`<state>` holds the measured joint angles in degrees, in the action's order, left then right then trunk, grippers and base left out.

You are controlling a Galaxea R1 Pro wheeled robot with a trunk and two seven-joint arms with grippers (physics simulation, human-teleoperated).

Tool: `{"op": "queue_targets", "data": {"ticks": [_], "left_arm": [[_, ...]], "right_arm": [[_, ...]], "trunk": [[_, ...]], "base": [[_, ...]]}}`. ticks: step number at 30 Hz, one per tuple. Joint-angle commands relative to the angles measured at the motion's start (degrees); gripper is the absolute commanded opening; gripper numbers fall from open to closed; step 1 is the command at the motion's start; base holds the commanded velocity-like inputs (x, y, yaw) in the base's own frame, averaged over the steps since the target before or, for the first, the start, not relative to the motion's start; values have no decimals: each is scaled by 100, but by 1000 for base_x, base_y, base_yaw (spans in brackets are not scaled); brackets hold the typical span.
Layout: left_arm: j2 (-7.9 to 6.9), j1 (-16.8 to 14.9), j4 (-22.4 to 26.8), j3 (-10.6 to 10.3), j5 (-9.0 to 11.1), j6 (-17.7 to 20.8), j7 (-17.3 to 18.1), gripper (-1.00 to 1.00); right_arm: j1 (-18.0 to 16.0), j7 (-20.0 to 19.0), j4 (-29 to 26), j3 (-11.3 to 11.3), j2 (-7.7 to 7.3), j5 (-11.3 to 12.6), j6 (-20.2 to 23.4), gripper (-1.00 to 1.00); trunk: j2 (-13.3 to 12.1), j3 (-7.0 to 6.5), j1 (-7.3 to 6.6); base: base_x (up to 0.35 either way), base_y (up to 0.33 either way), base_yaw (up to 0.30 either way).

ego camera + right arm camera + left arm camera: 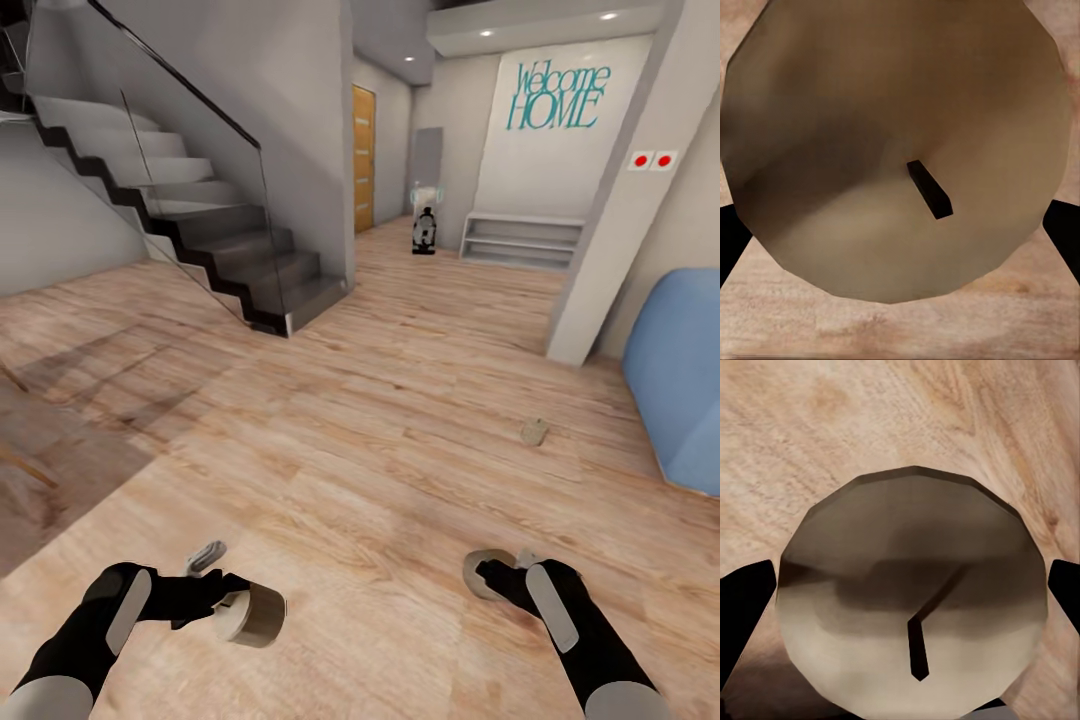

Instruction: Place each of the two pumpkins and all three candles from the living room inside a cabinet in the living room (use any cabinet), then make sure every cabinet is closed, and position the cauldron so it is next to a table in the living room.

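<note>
A candle [255, 614] is gripped in the left gripper [232, 603] at lower left, and another [487, 573] is apparently held by the right gripper [497, 577]. A third candle [534, 431] is seen on the floor [360, 420] at centre right, nearer the right arm.

The floor [380, 400] was pale wood plank with a visible grain and a soft satin sheen. The candle [911, 600] looked like matt, smooth beige wax with a dark wick, as did the second candle [896, 142]. The stairs [230, 250] were dull grey, edged by a clear glass panel [190, 180] and a black rail.
</note>
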<state>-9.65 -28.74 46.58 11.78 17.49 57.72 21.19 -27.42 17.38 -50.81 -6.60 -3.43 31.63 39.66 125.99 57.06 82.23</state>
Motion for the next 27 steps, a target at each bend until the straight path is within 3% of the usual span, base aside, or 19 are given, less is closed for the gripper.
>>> {"op": "queue_targets", "data": {"ticks": [1,27], "left_arm": [[1,0,0,0,18,3,-1,-100],[7,0,0,-12,17,3,-13,-100]], "right_arm": [[0,2,0,0,0,-1,-2,-100],[0,43,11,-17,0,2,-57,-100]], "trunk": [[0,0,0],[0,46,0]], "base": [[0,0,287],[0,0,279]]}}
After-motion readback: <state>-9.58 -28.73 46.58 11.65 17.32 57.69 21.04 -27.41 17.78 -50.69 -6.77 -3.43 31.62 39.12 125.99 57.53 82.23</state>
